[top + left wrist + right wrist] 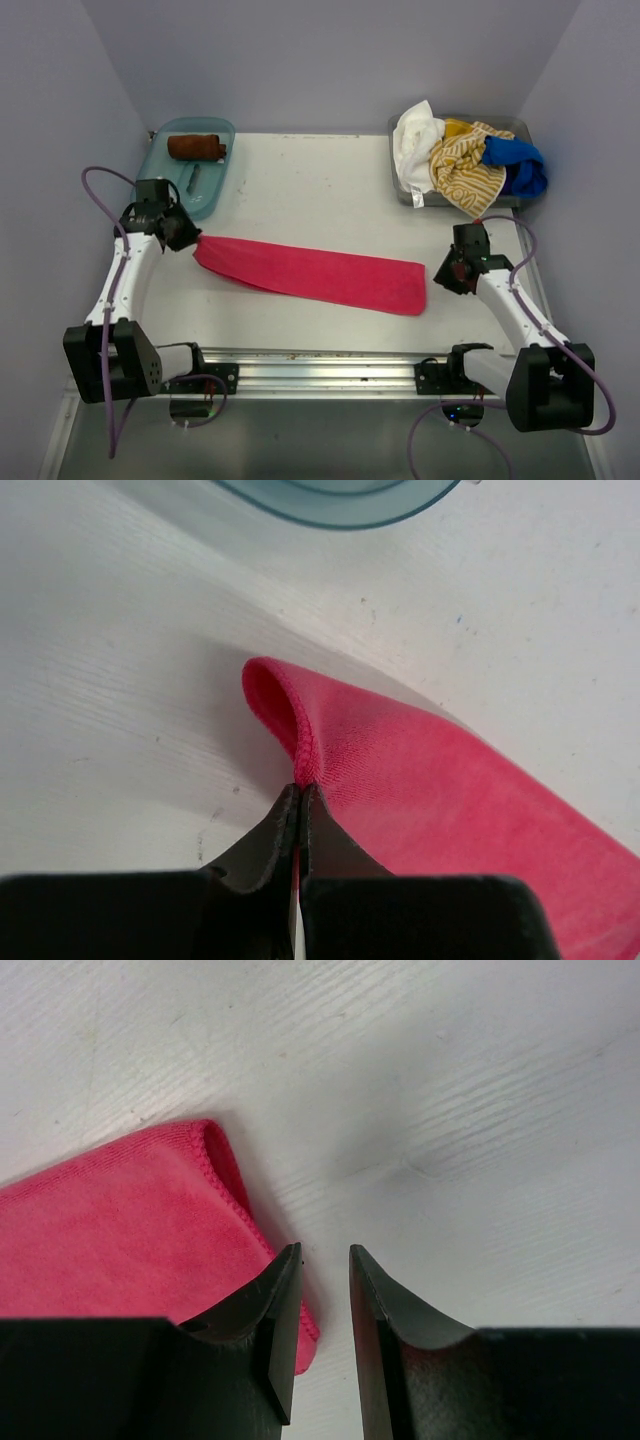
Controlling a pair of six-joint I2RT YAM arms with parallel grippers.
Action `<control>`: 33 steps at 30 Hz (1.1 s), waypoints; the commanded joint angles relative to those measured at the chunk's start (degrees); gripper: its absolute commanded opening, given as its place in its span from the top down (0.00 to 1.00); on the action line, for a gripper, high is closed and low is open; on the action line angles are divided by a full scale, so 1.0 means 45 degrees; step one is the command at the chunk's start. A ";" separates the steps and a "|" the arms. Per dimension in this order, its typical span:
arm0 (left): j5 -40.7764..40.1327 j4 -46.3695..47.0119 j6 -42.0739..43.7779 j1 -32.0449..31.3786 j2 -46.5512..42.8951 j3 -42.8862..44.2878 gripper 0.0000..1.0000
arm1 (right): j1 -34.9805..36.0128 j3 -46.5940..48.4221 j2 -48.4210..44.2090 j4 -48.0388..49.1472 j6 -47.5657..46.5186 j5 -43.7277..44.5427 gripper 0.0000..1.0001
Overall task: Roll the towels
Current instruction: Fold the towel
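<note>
Pink towel [310, 272]: lies on the table [300, 180] as a long folded strip, its left end lifted.

Left gripper [301, 795]: at the towel's left end, jaws closed on the hem at the corner. The cloth rises in a small loop just ahead of the fingertips.

Right gripper [325, 1260]: at the towel's right end, jaws parted, nothing between them. One finger stands over the towel's corner edge, the other over bare table. Whether that finger touches the cloth cannot be told.

Teal tray [222, 128]: beyond the towel's left end, apart from it, holding a rolled brown towel [196, 147].

Grey bin [520, 125]: beyond the towel's right end, apart from it, holding white [415, 140], striped [465, 170] and blue [520, 165] towels in a loose heap.
</note>
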 commanded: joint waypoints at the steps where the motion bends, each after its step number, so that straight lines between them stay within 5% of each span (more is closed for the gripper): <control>1: 0.0342 -0.0361 0.0571 0.0186 -0.0703 0.1315 1.00 | 0.0074 -0.0286 0.0294 0.0775 -0.0299 -0.1284 0.71; 11: -0.0456 -0.0537 0.0651 -0.0029 -0.1407 0.2157 1.00 | 0.0582 -0.1108 -0.0036 0.2552 0.0170 -0.3178 0.51; 16: -0.0263 -0.0517 0.0709 -0.0029 -0.1251 0.2333 1.00 | 0.1264 -0.0562 0.0646 0.2748 0.0052 -0.3375 0.50; 24: 0.0734 -0.0243 0.1117 -0.0106 -0.1194 0.2722 1.00 | 0.2789 -0.0111 0.1994 0.3197 0.0462 -0.2829 0.61; 28: 0.0519 -0.0283 0.1197 -0.1157 -0.1037 0.3211 1.00 | 0.2829 -0.0014 0.2288 0.3042 0.0521 -0.2205 0.77; 33: 0.0848 0.0222 0.0730 -0.3014 -0.0705 0.3564 1.00 | 0.2829 -0.0014 0.2774 0.3295 0.0423 -0.2086 0.80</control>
